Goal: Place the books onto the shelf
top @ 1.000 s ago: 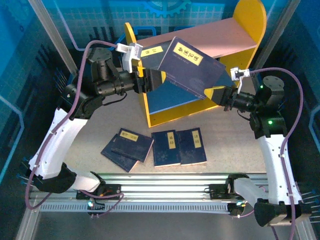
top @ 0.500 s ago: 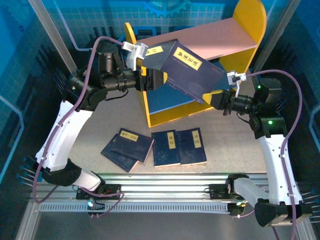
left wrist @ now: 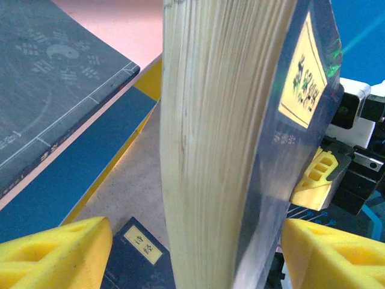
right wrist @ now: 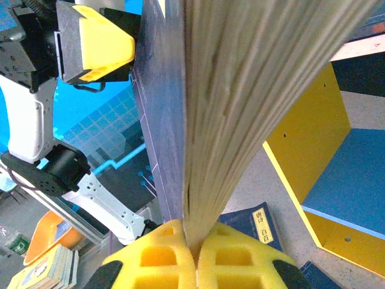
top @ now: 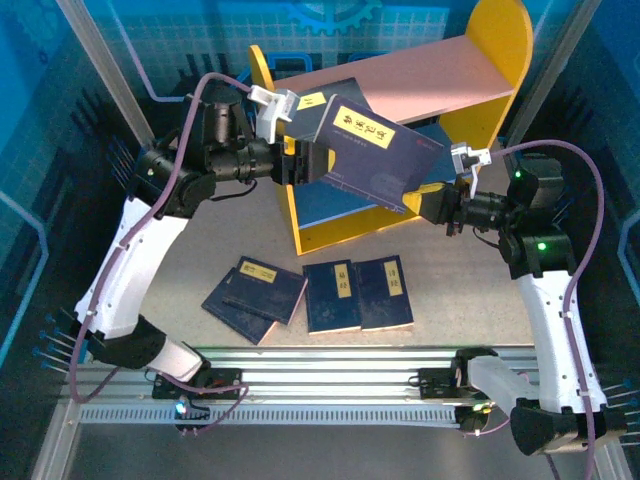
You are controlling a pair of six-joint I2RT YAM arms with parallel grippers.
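while your right hand [top: 432,200] is clamped tight on the lower corner of a navy book [top: 372,150], held tilted in the air at the front of the shelf [top: 497,45], your left hand [top: 303,160] is spread wide, its yellow pads [left wrist: 54,253] either side of the book's opposite edge. four more books [top: 345,295] lie on the counter [top: 450,300].

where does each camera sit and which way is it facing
Top external: above and behind the bases, looking down on the shelf, both arms, left end effector, right end effector and book between them.
Left wrist: on the left arm, looking rightward past its fingers at the book's pages.
Right wrist: on the right arm, looking leftward past its fingers clamped on the book.
Both wrist views share the book, the shelf and the opposite end effector.
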